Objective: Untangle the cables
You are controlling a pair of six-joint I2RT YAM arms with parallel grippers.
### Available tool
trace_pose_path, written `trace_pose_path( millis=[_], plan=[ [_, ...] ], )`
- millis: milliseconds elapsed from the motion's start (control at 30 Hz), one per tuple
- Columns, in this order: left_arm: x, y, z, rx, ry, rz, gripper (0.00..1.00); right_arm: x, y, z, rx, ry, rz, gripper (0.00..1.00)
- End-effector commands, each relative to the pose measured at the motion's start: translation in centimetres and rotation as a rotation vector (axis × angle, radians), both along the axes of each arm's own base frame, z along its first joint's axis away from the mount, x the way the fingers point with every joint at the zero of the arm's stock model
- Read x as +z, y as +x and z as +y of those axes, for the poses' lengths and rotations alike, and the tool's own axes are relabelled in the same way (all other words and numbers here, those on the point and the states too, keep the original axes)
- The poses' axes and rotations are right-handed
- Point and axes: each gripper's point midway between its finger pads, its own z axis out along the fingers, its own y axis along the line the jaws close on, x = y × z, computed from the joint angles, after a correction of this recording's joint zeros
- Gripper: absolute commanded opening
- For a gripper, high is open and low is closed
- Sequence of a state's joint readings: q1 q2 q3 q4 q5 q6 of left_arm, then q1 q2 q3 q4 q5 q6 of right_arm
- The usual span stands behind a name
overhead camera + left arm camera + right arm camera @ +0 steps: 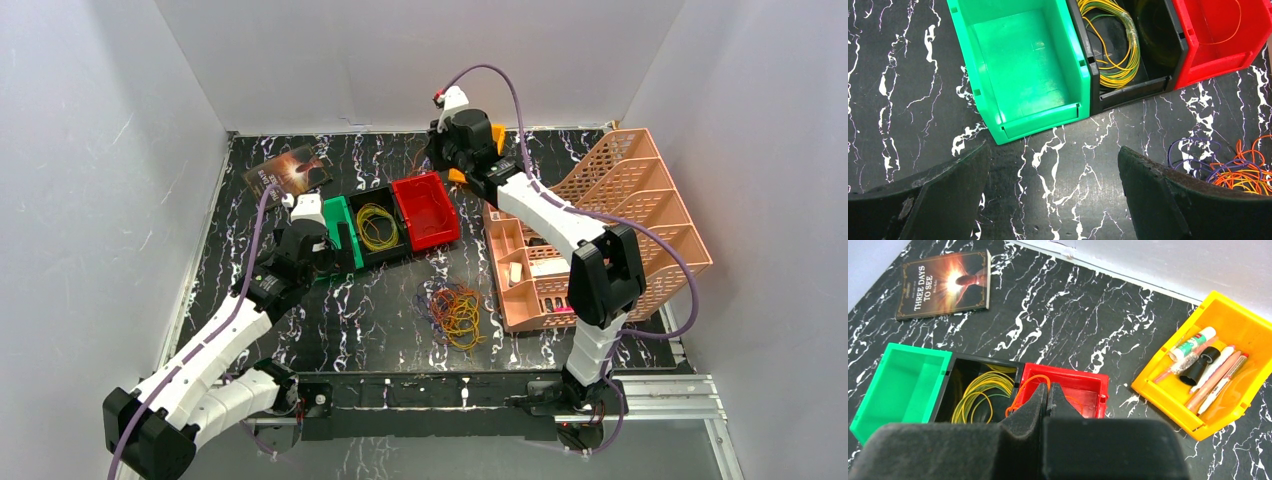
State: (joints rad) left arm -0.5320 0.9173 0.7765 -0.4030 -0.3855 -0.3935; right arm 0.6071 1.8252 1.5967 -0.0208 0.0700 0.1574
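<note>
**Tangle lies free on the table, no gripper on it**

The cables [455,315] lie as one loose knot of orange, yellow, red and purple loops on the black marbled table [380,330], near the middle and a little to the right, just left of the pink rack [600,230]. Nothing touches them. Such thin wire should weigh almost nothing and flop at any pull (it will likely drag its neighbours along too). A loop that strays out from the edge of the heap looks like the best hold. The purple strands on the left fringe, seen in the left wrist view, stand clear of the orange mass and seem the easiest to pick off. A grab into the dense middle would probably lift the whole knot.

Farther off, a row of three bins stands behind and somewhat to the left of the tangle. The black bin [395,245] in the middle holds a coil of yellow wire [377,226], and the red bin [428,208] has a thin orange strand in it. The green bin [1040,122] is bare.

The left gripper [1050,160] hovers over the table just near of the green bin, its fingers spread wide and holding nothing. The right gripper [1046,395] hangs high over the red bin with its fingers pressed together. I cannot tell whether a strand is caught between them.
</note>
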Motion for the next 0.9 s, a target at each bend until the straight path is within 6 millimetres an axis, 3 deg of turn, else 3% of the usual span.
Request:
trace_pose_path(
  millis=[0, 300, 400, 567, 733, 833, 867],
  plan=[
    [0.0, 0.1, 0.4, 0.005, 0.017, -0.004, 0.98, 0.0, 0.3, -0.3, -0.004, 0.013, -0.015, 0.03],
    [-0.1, 0.1, 0.4, 0.005, 0.021, -0.003, 0.98, -7.2, -1.6, -1.3, 0.005, -0.085, 0.147, 0.12],
    [-0.1, 0.1, 0.3, 0.002, 0.020, -0.001, 0.98, -8.5, -2.2, -1.3, 0.023, -0.108, 0.192, 0.27],
    [-0.2, 0.1, 0.3, 0.000, 0.021, 0.002, 0.99, -7.3, -2.3, -1.6, 0.013, -0.093, 0.156, 0.40],
    [-0.1, 0.1, 0.3, 0.002, 0.019, -0.003, 0.98, -5.9, -2.4, -2.2, 0.002, -0.106, 0.131, 0.43],
    [-0.1, 0.1, 0.2, -0.007, 0.015, -0.003, 0.98, -5.2, -3.4, -2.6, 0.017, -0.106, 0.132, 0.43],
    [-0.1, 0.2, 0.1, -0.011, 0.014, -0.002, 0.98, -4.0, -4.0, -3.0, 0.016, -0.095, 0.119, 0.44]
  ],
)
